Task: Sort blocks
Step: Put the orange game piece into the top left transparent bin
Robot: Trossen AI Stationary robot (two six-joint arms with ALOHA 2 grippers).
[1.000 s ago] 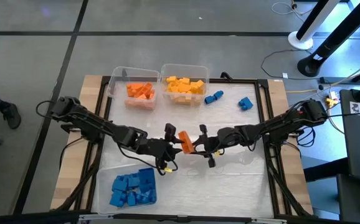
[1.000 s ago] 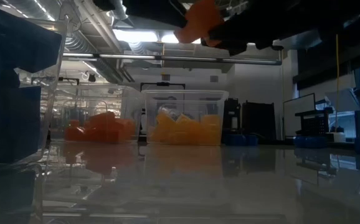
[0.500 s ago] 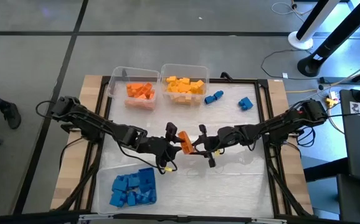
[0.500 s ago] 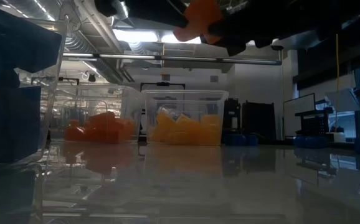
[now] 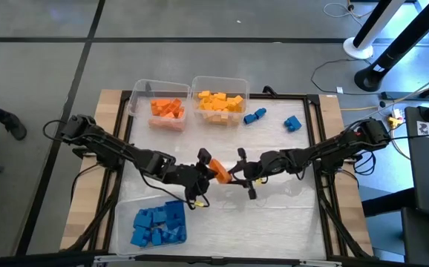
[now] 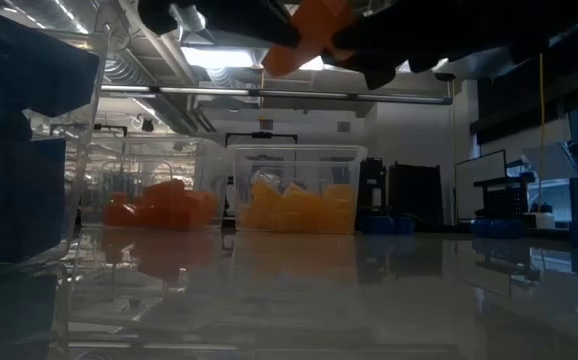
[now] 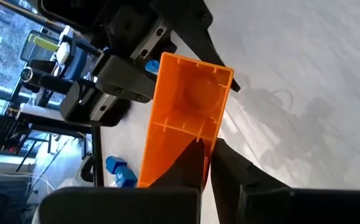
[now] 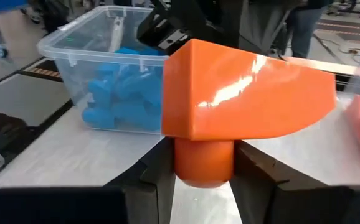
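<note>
**Orange block held between both grippers over the middle of the surface**

We see the white surface point(image 5: 289, 193) framed in black, with both dark arms reaching in from the left and right sides to meet near its centre. Three clear bins sit on it: a bin of blue blocks point(image 5: 157, 225) at the near left corner, a bin of orange blocks point(image 5: 167, 108) at the far side, and just to its right, touching or nearly so, a bin of yellow blocks point(image 5: 220, 101). In the low view the orange and yellow bins stand side by side across the surface, and the blue one fills the left edge.

Our left gripper point(image 5: 202, 167) is above the surface at the centre, its fingers clamped tight on one end of the orange block point(image 5: 219, 171). Our right gripper point(image 5: 238, 175) faces it from the right, pinching the other end of the same block between partly closed fingers point(image 8: 264, 180); the right wrist view shows a round peg of the block seated between them. The block hangs clear of the surface, tilted in the low view.

Two loose blue blocks lie at the far right of the surface: one point(image 5: 254, 116) just right of the yellow bin, the other point(image 5: 293, 123) further right.
</note>
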